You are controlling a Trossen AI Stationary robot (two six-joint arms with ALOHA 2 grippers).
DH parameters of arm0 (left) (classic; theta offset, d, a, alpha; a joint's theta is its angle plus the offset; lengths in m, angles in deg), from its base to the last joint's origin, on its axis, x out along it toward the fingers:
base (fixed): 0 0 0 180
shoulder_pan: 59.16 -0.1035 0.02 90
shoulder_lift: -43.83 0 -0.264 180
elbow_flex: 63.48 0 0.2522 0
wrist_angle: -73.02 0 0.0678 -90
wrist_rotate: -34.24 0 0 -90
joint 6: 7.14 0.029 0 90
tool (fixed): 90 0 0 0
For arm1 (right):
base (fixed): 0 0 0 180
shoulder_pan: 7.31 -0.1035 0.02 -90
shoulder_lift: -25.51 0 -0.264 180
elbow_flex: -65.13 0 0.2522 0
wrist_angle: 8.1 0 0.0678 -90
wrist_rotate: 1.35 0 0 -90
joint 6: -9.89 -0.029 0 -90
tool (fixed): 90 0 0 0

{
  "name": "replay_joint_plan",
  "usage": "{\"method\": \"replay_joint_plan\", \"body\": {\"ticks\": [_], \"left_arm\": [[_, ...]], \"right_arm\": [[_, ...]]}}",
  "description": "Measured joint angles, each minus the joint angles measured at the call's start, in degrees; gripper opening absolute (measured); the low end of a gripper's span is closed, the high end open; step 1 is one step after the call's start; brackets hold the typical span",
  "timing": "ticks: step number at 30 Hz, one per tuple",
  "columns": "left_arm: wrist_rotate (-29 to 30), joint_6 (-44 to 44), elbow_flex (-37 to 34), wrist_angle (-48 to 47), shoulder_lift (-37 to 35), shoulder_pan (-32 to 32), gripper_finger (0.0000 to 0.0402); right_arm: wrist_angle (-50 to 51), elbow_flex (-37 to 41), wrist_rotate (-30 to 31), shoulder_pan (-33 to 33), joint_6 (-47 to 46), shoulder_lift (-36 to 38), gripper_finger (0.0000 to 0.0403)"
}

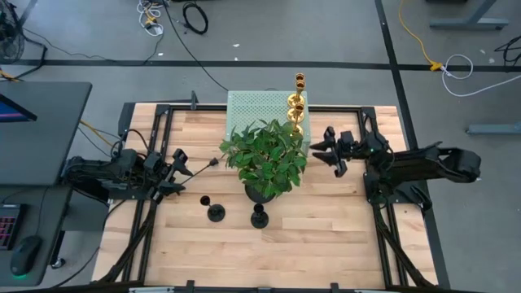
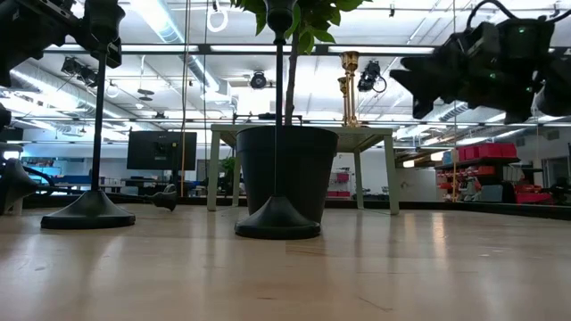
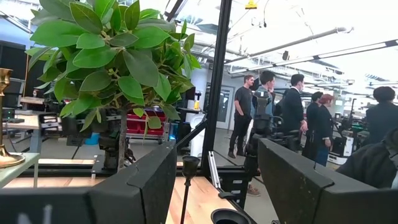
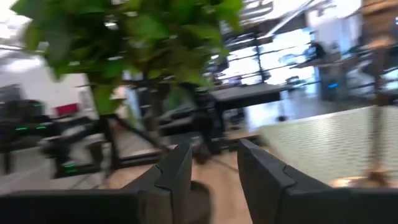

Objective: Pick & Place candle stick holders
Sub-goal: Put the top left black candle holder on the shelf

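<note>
L gripper [image 1: 181,163] is hovering at the table's left edge w/ fingers partly apart, holding nothing. R gripper [image 1: 330,151] is hovering just right of the plant [image 1: 264,155], fingers partly apart & empty. Three gold candle stick holders [image 1: 296,110] are standing on the pale green stand [image 1: 248,110] at the far edge; two black ones [image 1: 236,213] are standing in front of the pot.

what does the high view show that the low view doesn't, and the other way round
Only the high view: the left gripper open.
Only the low view: the room behind, with a monitor and ceiling lights.
Both: the plant pot and two black candlesticks.
</note>
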Motion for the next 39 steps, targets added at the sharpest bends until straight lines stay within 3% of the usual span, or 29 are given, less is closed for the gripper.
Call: {"method": "replay_joint_plan", "body": {"ticks": [5,18,22,26,32,35,39], "left_arm": [[0.00,0.01,-0.02,0.00,0.01,0.02,0.0227],[0.05,0.07,-0.02,0.12,0.01,0.00,0.0227],[3.14,1.50,-0.01,0.99,-0.01,0.02,0.0227],[3.73,1.58,0.00,1.39,0.01,0.01,0.0227],[12.60,-0.40,0.27,-1.19,0.01,0.00,0.0227],[17.80,-1.60,3.38,-12.86,0.10,0.07,0.0226],[29.87,-5.22,9.43,-29.50,3.05,0.04,0.0218]], "right_arm": [[-0.04,0.00,-4.10,-3.45,-3.11,0.02,0.0125],[3.53,0.00,-3.10,-10.72,-3.91,0.02,0.0125],[5.64,0.00,-3.31,-11.68,-5.85,0.02,0.0125],[6.39,0.00,-9.17,-12.24,-11.38,0.01,0.0125],[6.43,0.00,-10.59,-15.24,-13.37,0.00,0.0125],[6.41,0.00,-10.49,-15.92,-13.57,0.00,0.0125],[6.50,0.00,-10.43,-16.68,-15.93,0.00,0.0125]]}}
